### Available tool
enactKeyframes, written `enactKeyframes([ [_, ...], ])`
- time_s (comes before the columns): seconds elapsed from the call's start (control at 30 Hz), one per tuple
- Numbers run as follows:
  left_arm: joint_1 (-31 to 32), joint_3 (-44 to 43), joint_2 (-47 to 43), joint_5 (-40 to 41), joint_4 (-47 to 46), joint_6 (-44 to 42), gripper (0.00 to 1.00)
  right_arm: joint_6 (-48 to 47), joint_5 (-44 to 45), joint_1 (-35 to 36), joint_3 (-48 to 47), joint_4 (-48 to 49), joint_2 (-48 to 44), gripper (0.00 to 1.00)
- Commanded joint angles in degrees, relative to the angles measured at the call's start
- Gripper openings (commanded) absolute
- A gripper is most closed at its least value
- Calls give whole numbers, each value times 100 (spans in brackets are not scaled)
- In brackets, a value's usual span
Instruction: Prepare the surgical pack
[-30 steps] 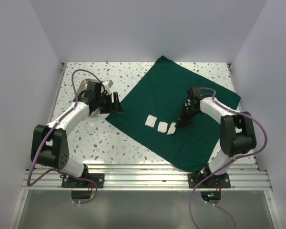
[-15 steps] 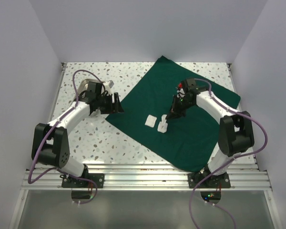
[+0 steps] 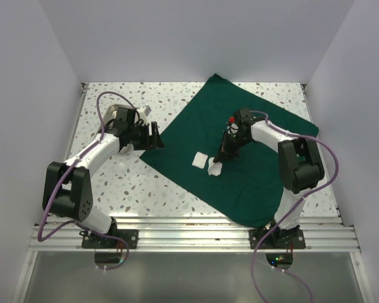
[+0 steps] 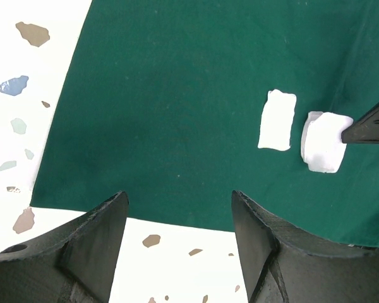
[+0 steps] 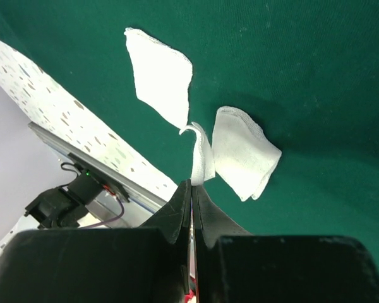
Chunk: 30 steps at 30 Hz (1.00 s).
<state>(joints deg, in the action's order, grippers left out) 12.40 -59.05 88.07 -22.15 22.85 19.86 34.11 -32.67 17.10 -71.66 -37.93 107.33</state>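
- i see the surgical pack (image 3: 196, 120) lying open as a wide dark green sheet, flat on the speckled surface (image 3: 114, 183). it is turned like a diamond, with one corner toward the back wall and one toward the arm bases.
- that near corner reaches the front edge of the surface, and the sheet's left corner points at the left arm.
- the left fingers (image 3: 153, 136) sit right at this left corner, released and spread wide, with nothing between them.
- from the left wrist camera, the sheet's edge runs across between the two tips, with green cloth beyond it and bare speckled top on the nearer side.
- those tips do not touch the cloth but hover well above it.
- the right fingers (image 3: 221, 158) are over the middle of the sheet, clenched tight on the pinched gauze square (image 5: 201, 158). they grip it by one edge, so it stands upright off the cloth.
- the flat gauze square (image 3: 201, 160) lies on the sheet just beside the pinched one, on the side toward the sheet's left corner.
- the folded gauze square (image 5: 243, 151) lies on the cloth on the pinched one's other side, close against it, and it looks doubled over.
- from the top camera the pinched and folded pieces merge into one white patch, so i cannot separate them there.
- all three white pieces sit near the centre of the sheet, well inside its edges.
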Motion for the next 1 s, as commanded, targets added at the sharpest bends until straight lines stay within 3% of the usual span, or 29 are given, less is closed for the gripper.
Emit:
enactKeyframes([
  [0.0,8,-204,-1,-52,-141,-149,70,52,-205,-67,55,216,16,0],
  [0.47,8,-239,122,-149,-220,-79,70,465,-583,-49,-50,445,-222,0],
  [0.97,8,-230,78,-96,-149,-96,70,-26,-390,-243,231,287,113,0],
])
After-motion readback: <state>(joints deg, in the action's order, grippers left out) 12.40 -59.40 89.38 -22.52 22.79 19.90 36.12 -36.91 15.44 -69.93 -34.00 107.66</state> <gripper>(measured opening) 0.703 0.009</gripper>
